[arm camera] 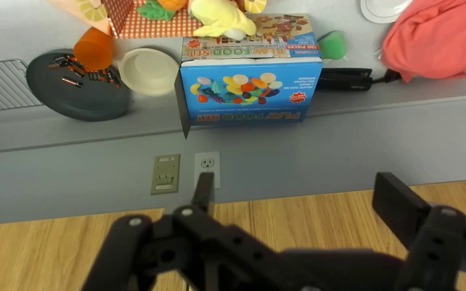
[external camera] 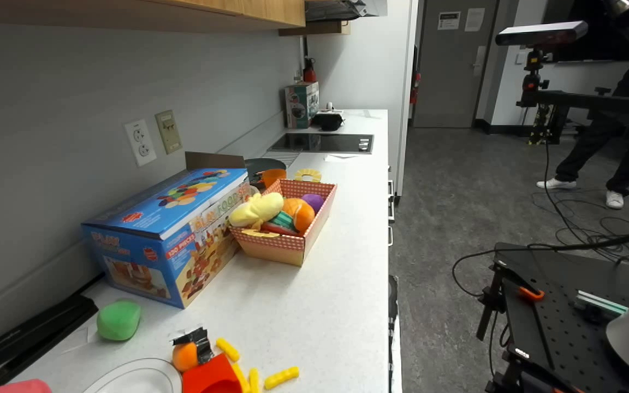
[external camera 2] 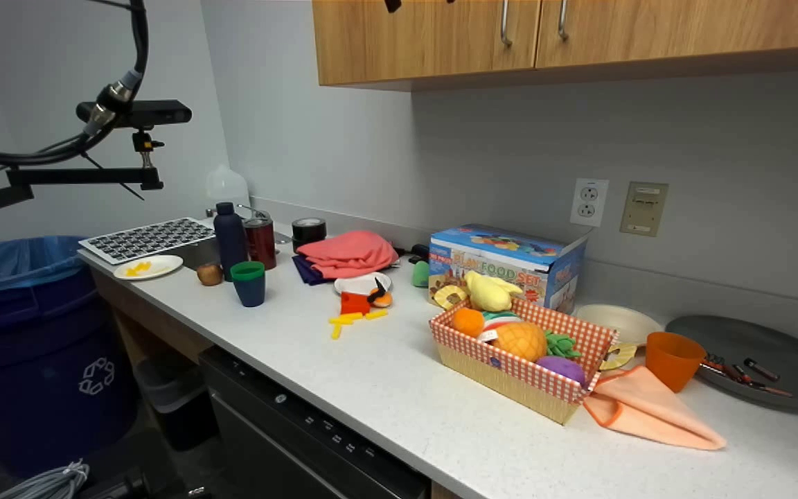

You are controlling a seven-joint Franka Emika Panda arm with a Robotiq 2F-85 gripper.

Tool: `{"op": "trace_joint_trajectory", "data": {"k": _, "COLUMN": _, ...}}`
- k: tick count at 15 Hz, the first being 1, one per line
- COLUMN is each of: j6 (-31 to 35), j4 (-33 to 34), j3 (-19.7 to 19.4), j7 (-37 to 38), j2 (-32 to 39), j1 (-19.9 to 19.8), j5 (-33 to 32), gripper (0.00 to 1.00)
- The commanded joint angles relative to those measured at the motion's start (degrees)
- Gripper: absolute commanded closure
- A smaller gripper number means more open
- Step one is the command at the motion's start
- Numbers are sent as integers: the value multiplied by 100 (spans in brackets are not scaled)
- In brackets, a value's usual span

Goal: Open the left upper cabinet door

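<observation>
While the left upper cabinet door (external camera 2: 423, 41) hangs closed above the surface (external camera 2: 371, 374), the step, I judge, wants its metal bar handle (external camera 2: 504, 24), lower right, gripped squarely, then drawn outward along the door's arc. End effector (arm camera: 297, 192), one: spread wide, nothing held, apart from the handle; contact with the door, cannot tell.
</observation>
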Motion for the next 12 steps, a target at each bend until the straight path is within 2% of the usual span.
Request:
{"op": "trace_joint_trajectory", "data": {"k": 1, "j6": 98, "j4": 30, "j3": 71, "j7": 143, "j2": 7, "j1": -103, "j5": -111, "gripper": 0}}
{"op": "trace_joint_trajectory", "data": {"k": 8, "j6": 29, "j4": 18, "j3": 23, "j7": 41, "j2": 8, "j1": -42, "j5": -11, "gripper": 0}}
{"op": "trace_joint_trajectory", "data": {"k": 12, "j6": 132, "j4": -16, "j3": -103, "j7": -217, "j2": 1, "j1": 138, "j5": 485, "gripper": 0}}
